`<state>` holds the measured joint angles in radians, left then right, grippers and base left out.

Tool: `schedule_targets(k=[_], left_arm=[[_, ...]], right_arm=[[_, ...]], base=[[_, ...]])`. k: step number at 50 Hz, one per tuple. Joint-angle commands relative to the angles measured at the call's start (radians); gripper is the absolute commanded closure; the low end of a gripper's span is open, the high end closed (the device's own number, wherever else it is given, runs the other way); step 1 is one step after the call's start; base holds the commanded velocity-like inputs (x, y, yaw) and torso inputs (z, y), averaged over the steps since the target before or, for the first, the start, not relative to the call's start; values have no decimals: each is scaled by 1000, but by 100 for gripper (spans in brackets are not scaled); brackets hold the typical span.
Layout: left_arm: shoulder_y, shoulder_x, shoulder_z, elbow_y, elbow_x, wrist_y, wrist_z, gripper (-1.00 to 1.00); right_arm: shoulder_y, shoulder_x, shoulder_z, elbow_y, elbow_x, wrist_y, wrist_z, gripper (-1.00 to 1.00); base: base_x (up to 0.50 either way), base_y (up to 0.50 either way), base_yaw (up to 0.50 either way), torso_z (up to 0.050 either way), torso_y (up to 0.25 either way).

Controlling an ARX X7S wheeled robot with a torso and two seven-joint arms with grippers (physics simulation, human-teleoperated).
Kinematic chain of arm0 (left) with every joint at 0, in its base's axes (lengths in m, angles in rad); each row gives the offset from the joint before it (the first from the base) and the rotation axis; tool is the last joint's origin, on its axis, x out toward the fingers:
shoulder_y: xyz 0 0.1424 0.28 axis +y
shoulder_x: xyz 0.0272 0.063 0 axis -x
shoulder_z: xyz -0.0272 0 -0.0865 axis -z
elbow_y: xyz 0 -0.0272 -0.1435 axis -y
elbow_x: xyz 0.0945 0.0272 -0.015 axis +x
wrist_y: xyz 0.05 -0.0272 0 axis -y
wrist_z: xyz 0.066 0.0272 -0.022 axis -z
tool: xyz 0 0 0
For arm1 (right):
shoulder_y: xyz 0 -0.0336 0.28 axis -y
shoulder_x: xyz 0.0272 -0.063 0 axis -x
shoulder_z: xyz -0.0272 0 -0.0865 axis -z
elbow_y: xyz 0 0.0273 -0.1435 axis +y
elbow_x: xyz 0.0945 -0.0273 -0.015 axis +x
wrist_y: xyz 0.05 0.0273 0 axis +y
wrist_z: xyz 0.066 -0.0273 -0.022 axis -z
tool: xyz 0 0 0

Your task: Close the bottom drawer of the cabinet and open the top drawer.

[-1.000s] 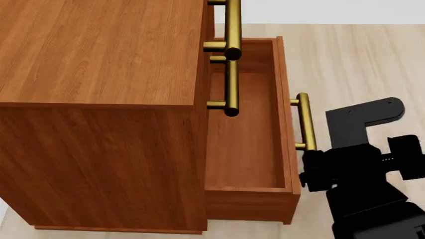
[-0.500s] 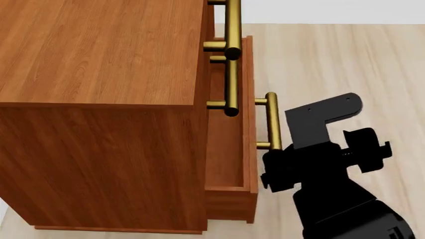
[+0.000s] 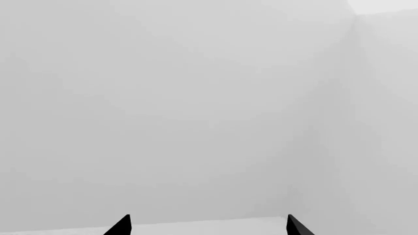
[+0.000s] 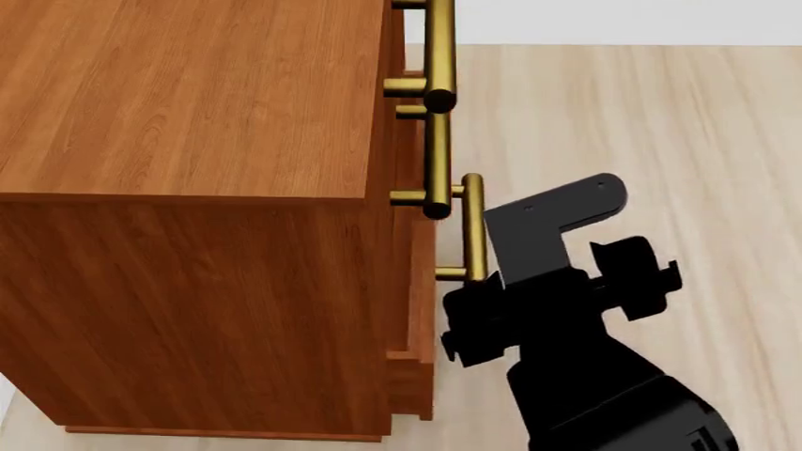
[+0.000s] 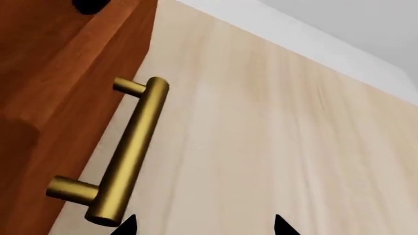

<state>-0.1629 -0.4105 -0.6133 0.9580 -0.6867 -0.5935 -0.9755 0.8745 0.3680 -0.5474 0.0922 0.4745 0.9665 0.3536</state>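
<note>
The cabinet (image 4: pixel 188 188) fills the left of the head view, reddish-brown with three brass bar handles down its front. The bottom drawer (image 4: pixel 420 315) sticks out only a little from the cabinet front. Its handle (image 4: pixel 474 230) (image 5: pixel 127 152) lies just ahead of my right arm (image 4: pixel 564 319). My right gripper (image 5: pixel 203 227) is open, with nothing between its fingers, and one fingertip (image 5: pixel 127 226) sits right beside the handle's near end. The top drawer's handle (image 4: pixel 440 52) stands close to the cabinet front, so that drawer looks shut. My left gripper (image 3: pixel 207 227) is open, facing a blank pale wall.
Pale wooden floor (image 4: pixel 677 122) stretches to the right of the cabinet up to a white wall (image 4: pixel 626 19). The middle drawer's handle (image 4: pixel 435 160) juts out above the bottom one.
The bottom drawer has slid left into the cabinet, from wide open to nearly flush. My right arm followed it leftward, staying behind its handle.
</note>
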Motion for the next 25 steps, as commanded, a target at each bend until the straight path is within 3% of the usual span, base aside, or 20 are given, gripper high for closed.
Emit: schedule_targets(k=[1,4,7,18,19,23,25], left_arm=[[22,12,6,-7,18,31,12,-100],[57,43,19,-24,60,87,46,-100],[4,-5,4,-6,-2,11,-6,-100],[2,-10,4,-6,-10,12,-11,-100],[49,28,23,-25,49,81,31,-100],[65,43,31,-36,70,110,47,-100],[13,-6,13,-9,4,29,-8,-100]], right_arm=[[-9,-29,-19,-23,39,-7,-13,-100],[-13,-34,-26,-24,40,-10,-17,-100],[-17,-41,-26,-20,48,-15,-26,-100],[-25,-73,-32,3,96,-34,-96,-100],[-25,-72,-45,1,92,-44,-109,-100],[-28,-76,-31,11,123,-64,-154,-100],[-25,-82,-13,29,136,-72,-162,-100]], base=[[0,0,0,0,0],[0,0,0,0,0],[0,0,0,0,0],[0,0,0,0,0],[0,0,0,0,0],[0,0,1,0,0],[0,0,1,0,0]])
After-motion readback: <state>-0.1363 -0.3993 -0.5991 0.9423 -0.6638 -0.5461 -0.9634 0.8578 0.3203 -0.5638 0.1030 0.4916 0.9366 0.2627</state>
